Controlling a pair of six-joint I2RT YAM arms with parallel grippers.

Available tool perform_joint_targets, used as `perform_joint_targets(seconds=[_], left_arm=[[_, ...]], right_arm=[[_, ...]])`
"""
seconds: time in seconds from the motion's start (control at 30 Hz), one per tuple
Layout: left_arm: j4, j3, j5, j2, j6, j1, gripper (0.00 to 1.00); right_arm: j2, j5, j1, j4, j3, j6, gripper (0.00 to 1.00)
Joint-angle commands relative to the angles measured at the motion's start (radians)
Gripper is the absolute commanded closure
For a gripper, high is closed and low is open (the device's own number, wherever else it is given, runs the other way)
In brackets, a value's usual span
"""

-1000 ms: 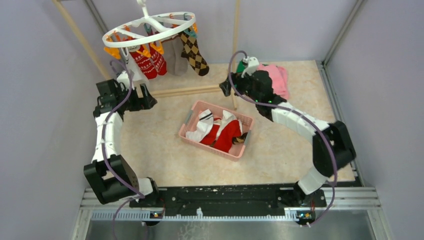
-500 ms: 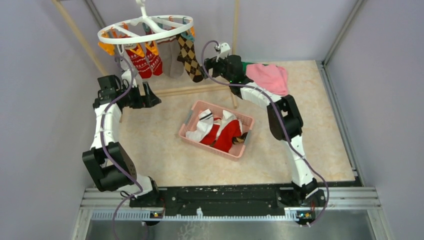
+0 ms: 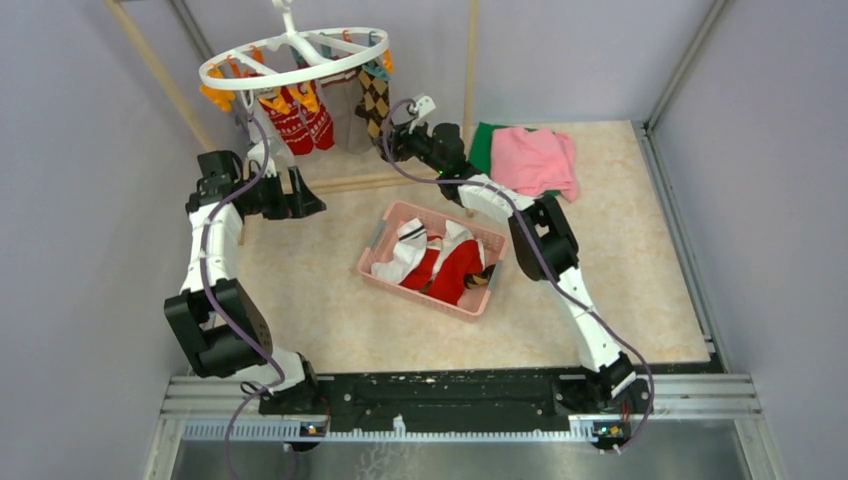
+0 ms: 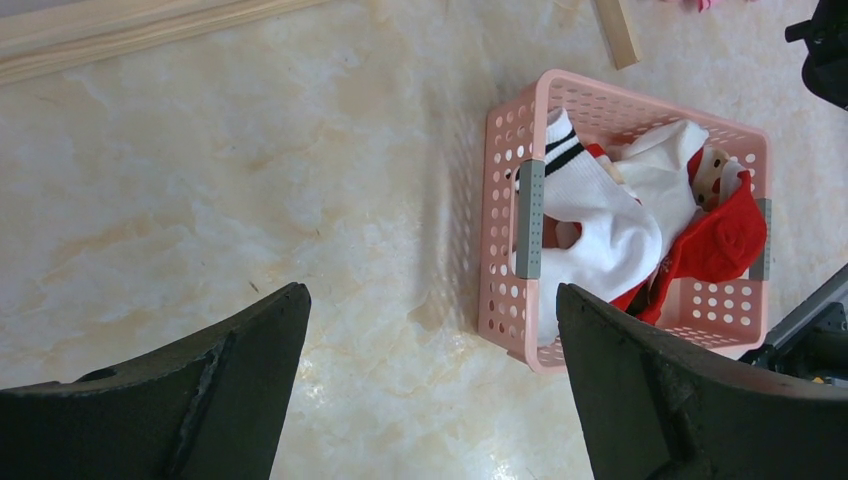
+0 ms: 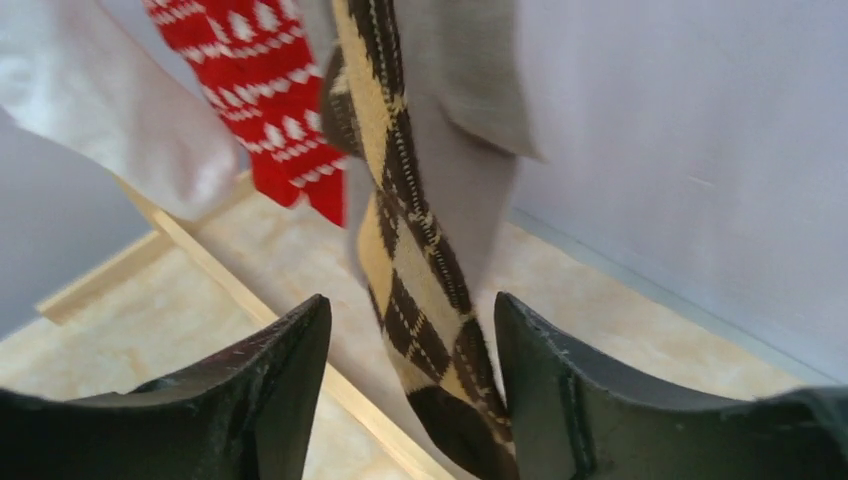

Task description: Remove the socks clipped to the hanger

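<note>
Clipped beneath the white plastic oval ring hanger [image 3: 296,60]: red white-patterned socks [image 3: 297,124] and a brown argyle diamond-patterned sock [image 5: 418,250]. Right gripper [image 5: 408,325] spread wide, argyle toe between its fingers, not pinched. Left gripper [image 4: 432,300] likewise released and empty, above the beige marbled floor [image 4: 250,150], beside a pink perforated plastic basket [image 4: 497,170].

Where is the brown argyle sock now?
In the top view the brown argyle sock hangs at the right end of the hanger, beside the plain grey sock; in the right wrist view its lower end lies between the open fingers of the right gripper.
</note>
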Motion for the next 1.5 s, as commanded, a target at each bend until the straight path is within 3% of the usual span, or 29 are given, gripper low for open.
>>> perform_joint_targets(seconds=[0.0,0.13,0.47,0.63,0.9,1.1,1.47], left_arm=[[-0.027,0.042,0.031,-0.038,0.029,0.006,0.01],[-0.047,0.059,0.033,-0.051,0.033,0.006,0.01],[-0.055,0.017,0.151,-0.149,0.027,0.002,0.01],[-0.062,-0.007,0.200,-0.214,0.037,-0.003,0.01],[-0.115,0.055,0.288,-0.225,0.061,-0.006,0.01],[-0.314,0.103,0.344,-0.242,0.253,-0.005,0.01],[-0.595,0.149,0.469,-0.271,0.580,-0.005,0.02]], right_arm=[[0.013,0.007,0.029,0.147,0.071,0.017,0.50],[-0.036,0.011,0.037,0.164,0.029,0.013,1.00],[-0.457,0.083,0.125,0.371,-0.588,-0.052,1.00],[-0.606,0.083,0.186,0.409,-0.782,-0.037,1.00],[-0.684,0.068,0.323,0.355,-0.773,0.057,1.00],[-0.701,0.043,0.396,0.297,-0.734,0.154,1.00],[-0.728,-0.014,0.409,0.189,-0.648,0.320,1.00]])
